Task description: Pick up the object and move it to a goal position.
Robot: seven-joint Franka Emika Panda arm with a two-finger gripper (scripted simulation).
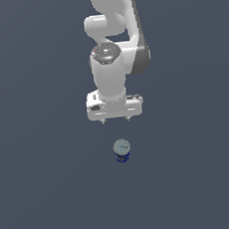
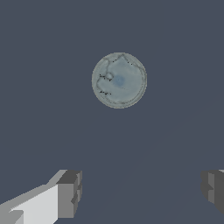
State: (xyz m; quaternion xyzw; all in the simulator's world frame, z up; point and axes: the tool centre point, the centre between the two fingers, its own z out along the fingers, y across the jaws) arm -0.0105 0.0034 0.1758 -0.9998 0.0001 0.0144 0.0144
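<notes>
The object (image 1: 122,151) is a small upright can with a dark blue label and a pale silvery round top, standing on the dark grey surface. In the wrist view I look straight down on the object's round top (image 2: 119,80). My gripper (image 1: 115,120) hangs above the surface, apart from the can and behind it in the exterior view. Its two fingers (image 2: 70,192) are spread wide with nothing between them. The gripper (image 2: 140,190) is open and the can lies outside the gap between the fingers.
The white arm (image 1: 114,46) rises above the gripper in the exterior view. A plain dark grey surface (image 1: 45,194) fills the rest of both views.
</notes>
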